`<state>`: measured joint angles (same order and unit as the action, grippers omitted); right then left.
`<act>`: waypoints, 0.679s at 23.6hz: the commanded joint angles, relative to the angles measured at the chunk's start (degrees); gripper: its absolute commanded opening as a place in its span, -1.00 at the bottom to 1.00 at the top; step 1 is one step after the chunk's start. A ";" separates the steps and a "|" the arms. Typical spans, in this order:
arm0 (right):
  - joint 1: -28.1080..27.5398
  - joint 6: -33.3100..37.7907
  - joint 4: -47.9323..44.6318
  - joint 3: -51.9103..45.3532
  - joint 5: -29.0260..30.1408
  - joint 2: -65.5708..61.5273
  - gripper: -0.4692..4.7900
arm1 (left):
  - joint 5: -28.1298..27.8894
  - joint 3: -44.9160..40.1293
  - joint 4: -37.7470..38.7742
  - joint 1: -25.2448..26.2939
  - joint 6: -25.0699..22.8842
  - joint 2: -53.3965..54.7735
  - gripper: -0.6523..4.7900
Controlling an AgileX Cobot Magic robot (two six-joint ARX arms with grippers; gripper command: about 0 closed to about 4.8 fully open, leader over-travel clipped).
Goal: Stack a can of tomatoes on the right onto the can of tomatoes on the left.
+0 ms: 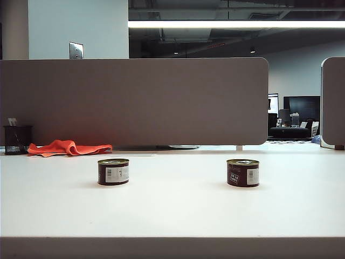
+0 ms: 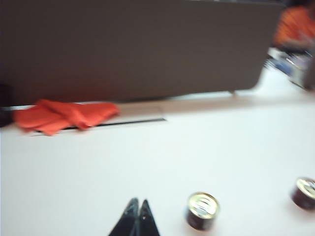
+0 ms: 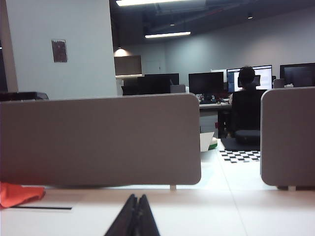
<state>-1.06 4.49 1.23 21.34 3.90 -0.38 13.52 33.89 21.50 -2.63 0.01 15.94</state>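
Your right-hand can of tomatoes (image 1: 242, 172) stands upright on the white tabletop (image 1: 172, 210), right of the middle in the exterior view, with its label facing the camera. The left-hand can of tomatoes (image 1: 113, 171) stands upright as well, well apart from it on the left and about level with it. Nothing rests on either lid, and neither arm shows in the exterior view.

From the left wrist view you look down on both cans: the left-hand one (image 2: 202, 211) sits well ahead and to the right of the left gripper (image 2: 138, 219), not touching it, and the other (image 2: 304, 193) lies farther off at the picture's edge. The left gripper's jaws are pressed together, their dark tips meeting with nothing between them. This picture is blurred.

In the right wrist view the right gripper (image 3: 137, 215) points level across the tabletop toward the grey divider panel (image 3: 98, 140). Its jaws are also pressed together and pinch nothing. No can appears in that view.

Farther back, an orange cloth (image 1: 67, 147) lies crumpled at the foot of the divider on the left, and a dark mesh cup (image 1: 17, 140) stands just beside it at the far left edge. Beyond the divider you can see monitors and a seated person (image 3: 246, 105).
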 commanded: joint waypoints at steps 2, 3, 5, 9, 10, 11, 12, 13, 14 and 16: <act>-0.04 -0.04 5.49 6.62 0.31 -3.74 -0.85 | 3.96 7.52 5.97 0.07 -5.64 9.22 -0.78; -0.04 -0.04 6.14 7.89 0.28 -5.01 -0.84 | 4.37 9.16 7.54 0.07 -6.80 11.32 -0.78; -0.07 -0.04 7.10 10.54 0.28 -8.17 -0.84 | 3.74 12.09 9.18 -1.29 -8.74 14.64 -0.78; -0.04 -0.68 16.09 21.07 0.33 -22.16 -0.84 | 2.14 16.50 10.19 -7.96 -9.27 18.51 -0.78; -0.04 -1.68 17.66 22.49 0.37 -24.20 -0.85 | 2.12 16.61 10.16 -9.01 -9.27 18.88 -0.78; 0.00 -2.95 19.47 24.20 0.74 -26.84 -0.84 | 1.66 16.66 10.14 -10.36 -9.27 19.45 -0.78; 0.31 -4.63 21.99 26.91 1.57 -31.32 -0.85 | -0.42 16.66 10.23 -12.76 -9.27 20.61 -0.78; 0.61 -4.79 22.99 28.00 1.75 -33.09 -0.84 | -1.14 16.66 10.29 -13.73 -9.27 21.09 -0.78; 1.88 -4.79 24.61 29.79 1.81 -36.54 -0.85 | -2.45 16.66 10.16 -15.19 -9.27 22.25 -0.78; 4.68 -5.31 24.90 31.12 1.75 -40.57 -0.85 | -3.06 16.70 10.03 -15.34 -8.92 23.30 -0.57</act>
<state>2.72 -0.10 26.76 51.57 5.28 -39.86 11.29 50.39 32.36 -18.02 -9.15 39.13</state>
